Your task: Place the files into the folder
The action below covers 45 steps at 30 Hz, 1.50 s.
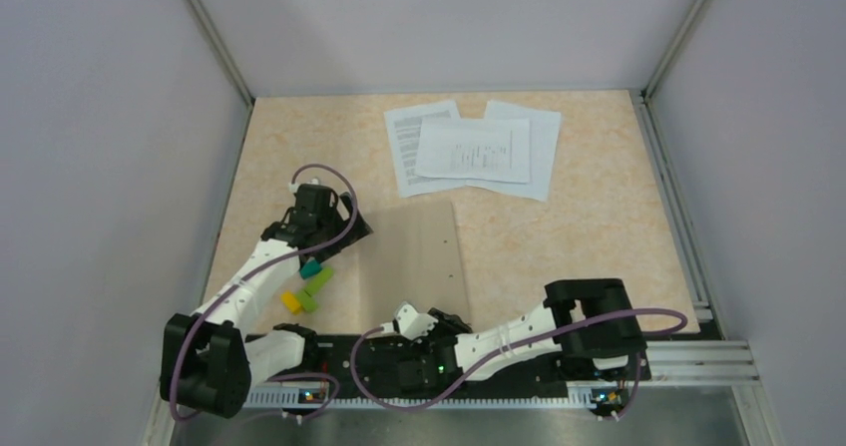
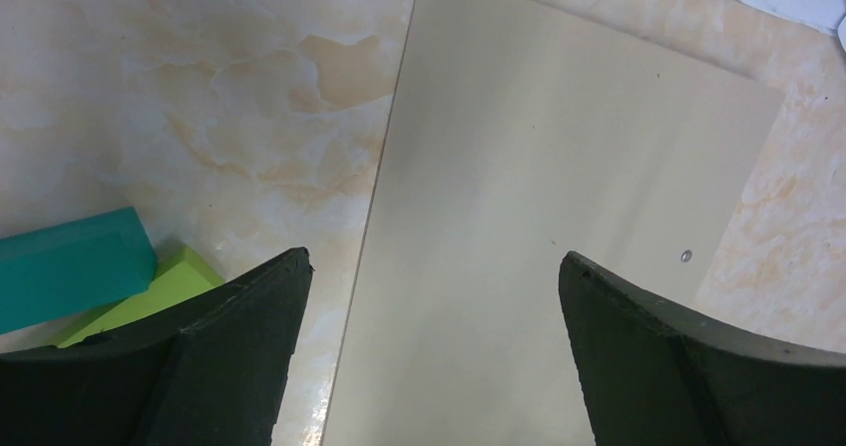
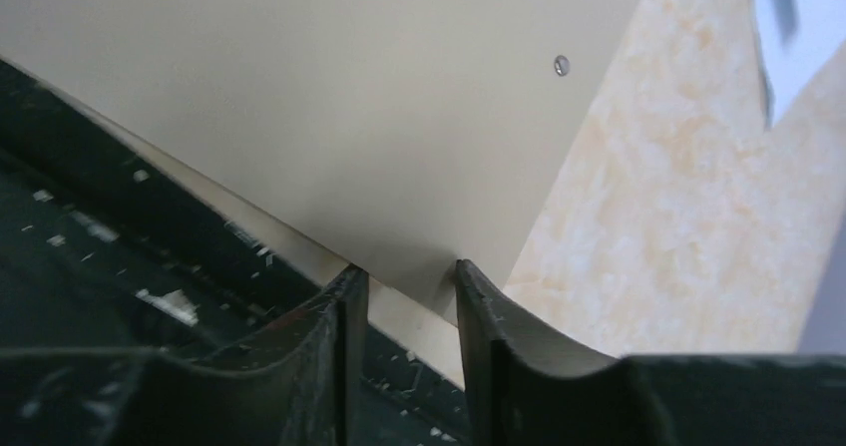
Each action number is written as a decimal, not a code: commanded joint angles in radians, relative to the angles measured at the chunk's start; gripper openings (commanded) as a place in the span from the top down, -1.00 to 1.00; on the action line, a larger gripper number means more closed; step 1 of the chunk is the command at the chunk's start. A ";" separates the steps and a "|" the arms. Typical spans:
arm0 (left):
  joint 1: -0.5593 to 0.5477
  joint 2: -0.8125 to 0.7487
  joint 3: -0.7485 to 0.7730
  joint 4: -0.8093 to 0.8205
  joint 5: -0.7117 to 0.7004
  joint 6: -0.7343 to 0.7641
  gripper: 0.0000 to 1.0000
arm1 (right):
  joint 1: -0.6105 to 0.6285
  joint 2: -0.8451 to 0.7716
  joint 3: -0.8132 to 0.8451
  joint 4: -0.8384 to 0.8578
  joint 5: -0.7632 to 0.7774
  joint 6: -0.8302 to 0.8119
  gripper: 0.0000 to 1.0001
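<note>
Nothing filed yet: files [image 1: 474,150] lie loose at 12 o'clock, folder [image 1: 419,256] closed flat mid-table. Left gripper [image 2: 434,256] spread wide over its 9 o'clock edge; right gripper [image 3: 409,278] half-narrowed around its 6 o'clock edge, can't tell if gripping. Opening and loading remain

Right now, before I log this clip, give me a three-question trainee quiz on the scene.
1. Fill in: the left gripper has its jaws ___.
2. Which gripper is at the near edge of the folder? A) left gripper B) right gripper
3. True or false: the files are inside the folder.
Key: 1 open; 2 B; 3 false.
</note>
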 commanded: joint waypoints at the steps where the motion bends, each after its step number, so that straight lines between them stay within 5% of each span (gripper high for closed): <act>1: 0.006 0.008 0.000 0.052 0.014 -0.014 -0.98 | -0.015 0.009 0.020 -0.031 0.173 0.033 0.33; 13: 0.020 -0.012 0.031 0.029 0.052 -0.028 -0.98 | -0.015 -0.056 0.026 -0.057 0.226 0.127 0.92; 29: 0.080 0.003 -0.013 0.165 0.385 -0.183 -0.90 | -0.015 -0.120 0.027 -0.061 0.207 0.204 1.00; 32: 0.081 0.038 -0.017 0.200 0.455 -0.201 -0.70 | -0.016 -0.129 0.023 -0.060 0.202 0.211 1.00; 36: 0.081 0.030 -0.019 0.222 0.473 -0.199 -0.18 | -0.015 -0.142 0.020 -0.057 0.191 0.204 0.98; 41: 0.080 0.005 0.028 0.145 0.440 -0.134 0.50 | -0.014 -0.200 -0.005 0.044 0.116 0.077 0.19; 45: 0.078 -0.008 0.058 0.103 0.428 -0.067 0.80 | -0.011 -0.285 -0.045 0.163 0.009 -0.061 -0.52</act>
